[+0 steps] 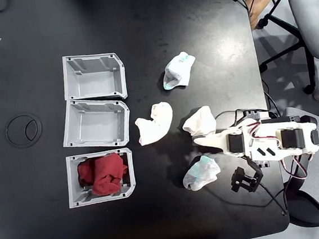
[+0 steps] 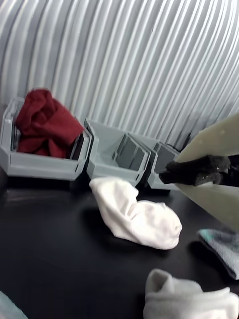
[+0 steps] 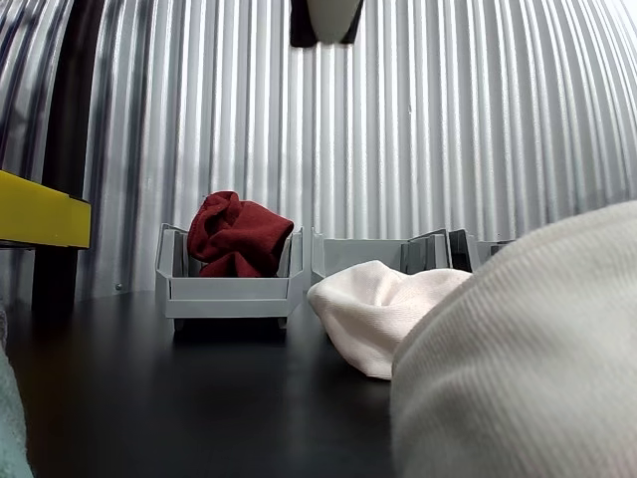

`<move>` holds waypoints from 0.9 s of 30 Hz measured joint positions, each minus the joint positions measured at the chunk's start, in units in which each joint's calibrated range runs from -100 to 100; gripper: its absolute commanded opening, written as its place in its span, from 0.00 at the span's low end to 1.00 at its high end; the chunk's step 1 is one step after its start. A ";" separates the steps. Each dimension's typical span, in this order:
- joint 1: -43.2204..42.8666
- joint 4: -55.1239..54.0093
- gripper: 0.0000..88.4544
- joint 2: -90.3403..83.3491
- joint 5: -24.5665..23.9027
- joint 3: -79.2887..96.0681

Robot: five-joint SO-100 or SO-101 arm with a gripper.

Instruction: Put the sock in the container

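- Sock (image 1: 201, 172) lies crumpled on the table (image 1: 197, 37), just below the gripper (image 1: 198, 141) in the fixed view, well apart from the empty container (image 1: 96, 123).
- Gripper: shut; pinching nothing.
- Soft, light, floppy; pinch a raised fold at mid-bundle.

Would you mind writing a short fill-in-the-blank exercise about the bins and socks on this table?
1. In the fixed view, ___ grey bins stand in a column.
2. The bin nearest the bottom edge holds a ___ cloth.
3. ___ socks lie on the black table.
4. The gripper points toward the plain white sock and holds ___.

Missing words: three; red; four; nothing
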 measured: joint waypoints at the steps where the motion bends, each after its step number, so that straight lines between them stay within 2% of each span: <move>1: -0.63 0.00 0.01 0.00 0.00 -0.81; 7: -6.88 2.86 0.01 4.69 0.00 -7.84; 18: -22.33 4.63 0.01 28.13 0.00 -25.41; 27: -34.71 6.81 0.01 48.05 0.00 -27.84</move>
